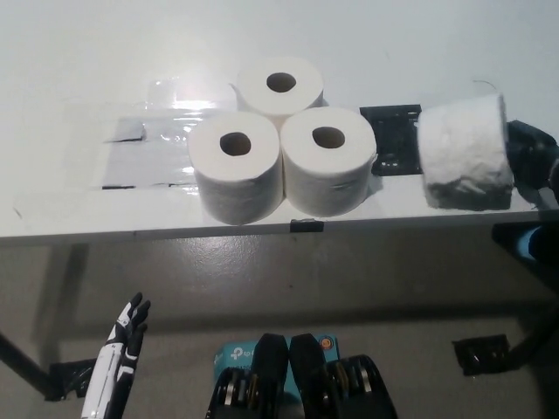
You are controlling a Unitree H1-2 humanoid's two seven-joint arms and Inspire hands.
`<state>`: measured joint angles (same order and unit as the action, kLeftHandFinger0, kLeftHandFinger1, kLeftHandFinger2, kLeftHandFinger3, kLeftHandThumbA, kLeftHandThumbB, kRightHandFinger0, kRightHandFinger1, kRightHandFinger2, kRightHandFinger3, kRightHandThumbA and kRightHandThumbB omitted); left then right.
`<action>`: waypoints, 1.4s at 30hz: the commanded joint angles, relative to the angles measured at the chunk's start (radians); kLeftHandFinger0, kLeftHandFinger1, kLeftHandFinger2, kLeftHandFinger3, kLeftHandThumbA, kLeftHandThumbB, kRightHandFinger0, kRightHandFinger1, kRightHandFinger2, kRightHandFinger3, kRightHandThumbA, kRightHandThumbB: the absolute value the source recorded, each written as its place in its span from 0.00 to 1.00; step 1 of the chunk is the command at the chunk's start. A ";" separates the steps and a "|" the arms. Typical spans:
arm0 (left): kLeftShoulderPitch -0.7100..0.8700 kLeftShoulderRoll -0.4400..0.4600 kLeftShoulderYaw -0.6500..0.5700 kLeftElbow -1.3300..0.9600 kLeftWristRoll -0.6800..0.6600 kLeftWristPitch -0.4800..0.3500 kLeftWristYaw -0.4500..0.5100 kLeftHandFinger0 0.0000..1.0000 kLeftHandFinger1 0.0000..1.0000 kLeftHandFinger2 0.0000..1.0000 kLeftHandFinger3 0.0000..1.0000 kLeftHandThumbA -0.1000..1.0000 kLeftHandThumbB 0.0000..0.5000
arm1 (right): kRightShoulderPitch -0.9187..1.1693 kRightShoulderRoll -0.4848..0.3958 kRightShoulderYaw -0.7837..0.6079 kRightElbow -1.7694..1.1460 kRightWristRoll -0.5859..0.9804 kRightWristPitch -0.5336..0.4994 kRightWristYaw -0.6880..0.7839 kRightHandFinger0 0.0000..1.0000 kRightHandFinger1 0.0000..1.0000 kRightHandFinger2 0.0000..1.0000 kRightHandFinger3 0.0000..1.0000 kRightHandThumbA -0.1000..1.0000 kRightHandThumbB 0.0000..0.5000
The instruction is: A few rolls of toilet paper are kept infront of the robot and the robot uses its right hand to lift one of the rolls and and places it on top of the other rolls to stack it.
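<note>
- Your right robot hand [530, 157] comes in at the picture's right edge and grips a roll [464, 150], with its black fingers against the roll's right end.
- That held roll is turned on its side; its underside is dark in shadow, and you cannot tell whether it touches the worktop [79, 183].
- Three rolls [280, 144] stand upright in a tight cluster left of the held one: two in front side by side, one behind them.
- A gap with a black patch [390, 144] on the worktop separates the cluster from the held roll.
- Your white left robot hand [122, 342] hangs at lower left below the worktop, fingers apart, holding nothing.
</note>
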<state>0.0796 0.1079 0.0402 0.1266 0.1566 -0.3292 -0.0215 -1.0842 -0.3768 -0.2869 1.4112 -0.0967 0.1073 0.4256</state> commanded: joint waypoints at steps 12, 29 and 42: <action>0.054 0.007 0.010 -0.033 -0.016 -0.035 0.017 1.00 1.00 1.00 1.00 1.00 0.43 | -0.104 -0.017 -0.312 -0.038 0.342 0.176 0.209 0.00 0.00 0.00 0.00 0.92 0.30; 0.038 0.015 0.015 -0.037 -0.023 -0.040 0.011 1.00 1.00 1.00 1.00 1.00 0.39 | -0.334 0.081 -0.149 -0.164 0.312 0.209 0.094 0.00 0.00 0.00 0.00 0.83 0.26; 0.025 0.018 0.012 -0.029 -0.029 -0.044 0.007 1.00 1.00 1.00 1.00 1.00 0.49 | -0.408 0.149 0.158 -0.164 0.174 0.125 -0.028 0.00 0.00 0.00 0.00 0.76 0.20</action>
<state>0.1160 0.1086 0.0519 0.1182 0.1344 -0.3356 -0.0223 -1.3791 -0.2347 -0.1841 1.2640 0.1258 0.2903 0.4656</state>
